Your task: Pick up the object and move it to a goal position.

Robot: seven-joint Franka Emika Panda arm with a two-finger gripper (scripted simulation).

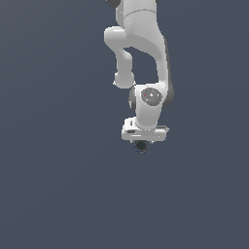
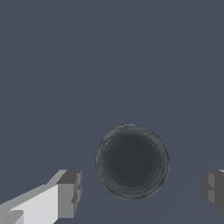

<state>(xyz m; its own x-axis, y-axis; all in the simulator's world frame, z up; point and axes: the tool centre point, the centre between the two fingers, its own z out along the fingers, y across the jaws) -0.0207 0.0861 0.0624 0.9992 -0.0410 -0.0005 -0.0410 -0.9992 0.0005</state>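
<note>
A: Quick pass. Where was the object (image 2: 132, 161)?

B: On the dark desk (image 1: 53, 185), right under the tool (image 1: 142, 144). In the exterior view only a sliver of the dark can poked out below the white hand. The wrist view showed it whole: round, near black, faint pale rim.

A: Tool state?

B: Apart. One fingertip (image 2: 70, 194) sat on one side of the can and the other at the opposite edge of the wrist view, a clear gap on both sides. Nothing clamped, no contact that I could see.

A: Centred?

B: Not quite, I'd say. The can looked closer to the one fingertip than to the other, and it sat a bit ahead of the line between the pads. How high the tips were over the desk, couldn't tell.

A: Risks?

B: Main one: it's an upright can. If one pad touched first on closing, it'd likely tip or slide out forward, since it seemed off the pad line. Second: closing too high would pinch above the widest part and pop it downward. Third: coming down too far would jam the tips into the desk.

A: Goal position?

B: Not visible in either view. No marker, so couldn't judge the carry.

A: Stage?

B: Pre-grasp, my guess. Pick not yet made.
</note>
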